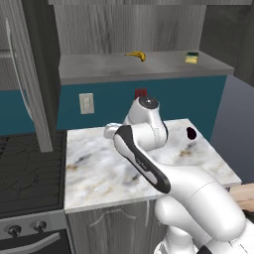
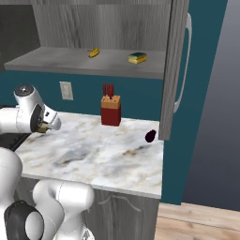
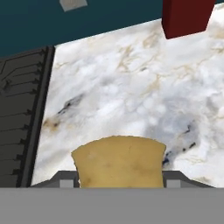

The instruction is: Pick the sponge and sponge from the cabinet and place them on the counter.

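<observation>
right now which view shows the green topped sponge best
The right base view: the green-topped sponge lies on the cabinet shelf, near enough to show its dark green top over the yellow body, right of the banana. The left base view shows it smaller, at the shelf's far right.
</observation>
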### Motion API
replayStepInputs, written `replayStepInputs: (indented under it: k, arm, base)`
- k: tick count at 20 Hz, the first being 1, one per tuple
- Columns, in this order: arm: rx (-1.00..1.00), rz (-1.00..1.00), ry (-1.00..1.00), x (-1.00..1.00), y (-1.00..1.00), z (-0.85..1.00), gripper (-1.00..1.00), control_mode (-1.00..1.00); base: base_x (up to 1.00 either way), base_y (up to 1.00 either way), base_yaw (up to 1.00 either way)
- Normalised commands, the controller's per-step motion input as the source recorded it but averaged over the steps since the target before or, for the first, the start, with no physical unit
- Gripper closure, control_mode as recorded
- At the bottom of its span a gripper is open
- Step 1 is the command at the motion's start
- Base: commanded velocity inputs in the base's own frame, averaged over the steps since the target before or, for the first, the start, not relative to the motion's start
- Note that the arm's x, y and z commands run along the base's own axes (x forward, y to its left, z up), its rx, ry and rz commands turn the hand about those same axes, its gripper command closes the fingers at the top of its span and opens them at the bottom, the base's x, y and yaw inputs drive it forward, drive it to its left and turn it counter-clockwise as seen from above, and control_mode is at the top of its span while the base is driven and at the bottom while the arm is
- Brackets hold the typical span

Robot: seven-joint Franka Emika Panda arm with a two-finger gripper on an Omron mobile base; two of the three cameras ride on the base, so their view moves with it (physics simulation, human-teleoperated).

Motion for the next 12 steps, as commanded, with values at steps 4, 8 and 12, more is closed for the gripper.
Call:
replayStepInputs:
  k: [4, 8, 12]
  arm:
    - [0.00, 0.00, 0.00, 0.10, 0.08, -0.48, 1.00, -1.00]
    - [0.00, 0.00, 0.00, 0.14, 0.12, -0.45, 1.00, -1.00]
    - [0.00, 0.00, 0.01, 0.25, 0.11, -0.37, 1.00, -1.00]
  base:
    - [0.00, 0.00, 0.00]
    - [0.00, 0.00, 0.00]
    - [0.00, 0.00, 0.00]
